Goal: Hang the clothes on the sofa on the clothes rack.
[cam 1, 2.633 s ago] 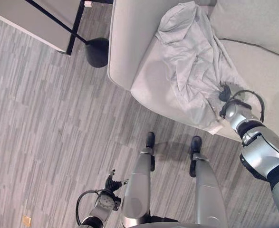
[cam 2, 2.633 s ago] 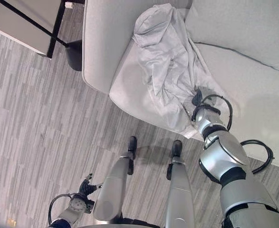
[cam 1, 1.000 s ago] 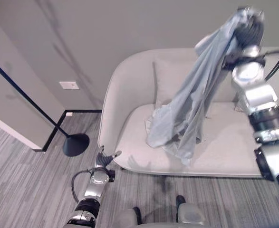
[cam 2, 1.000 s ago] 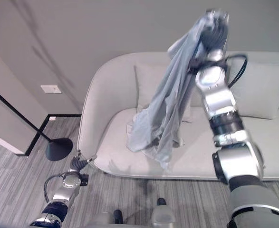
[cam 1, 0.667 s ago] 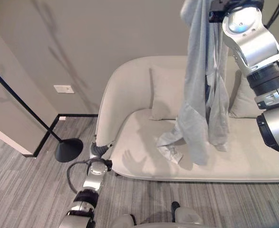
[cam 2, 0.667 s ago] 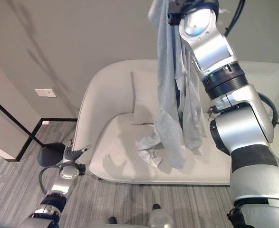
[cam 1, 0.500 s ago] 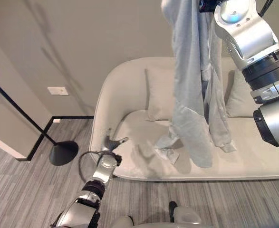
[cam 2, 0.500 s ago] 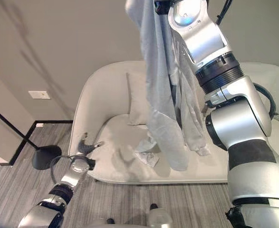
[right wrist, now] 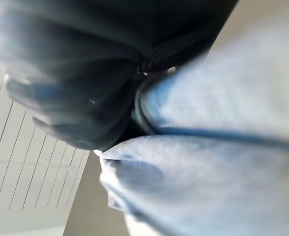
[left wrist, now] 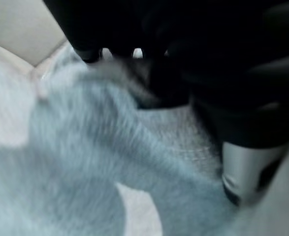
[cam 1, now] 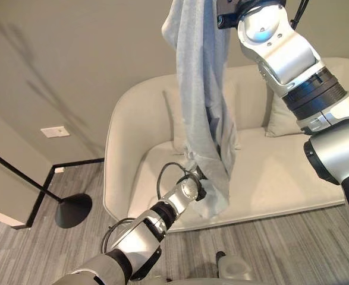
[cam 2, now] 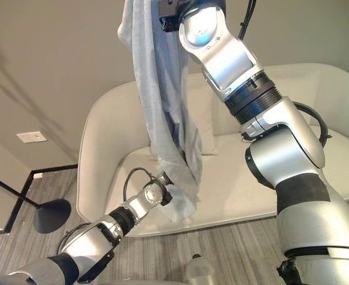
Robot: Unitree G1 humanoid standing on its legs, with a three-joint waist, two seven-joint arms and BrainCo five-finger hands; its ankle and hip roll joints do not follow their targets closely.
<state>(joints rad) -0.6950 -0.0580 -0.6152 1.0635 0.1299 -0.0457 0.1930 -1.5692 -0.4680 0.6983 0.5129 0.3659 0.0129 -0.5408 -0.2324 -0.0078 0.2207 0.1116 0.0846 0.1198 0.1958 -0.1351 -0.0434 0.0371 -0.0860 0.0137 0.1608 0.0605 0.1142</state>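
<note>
Overhead, right hand (right wrist: pixel 80 73) gripping garment (cam 1: pixel 201 89), left hand (cam 1: pixel 193 189) at hem

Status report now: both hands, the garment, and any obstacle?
Right hand raised high, shut on grey garment. Left hand at garment's lower end, grip unclear. Garment hangs above sofa. No obstacle seen; lamp base stands aside.

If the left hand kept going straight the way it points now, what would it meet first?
The hanging pale blue garment: the left hand is already at its lower part. Beyond the cloth lies the cream sofa seat, though depth there is unclear.
</note>
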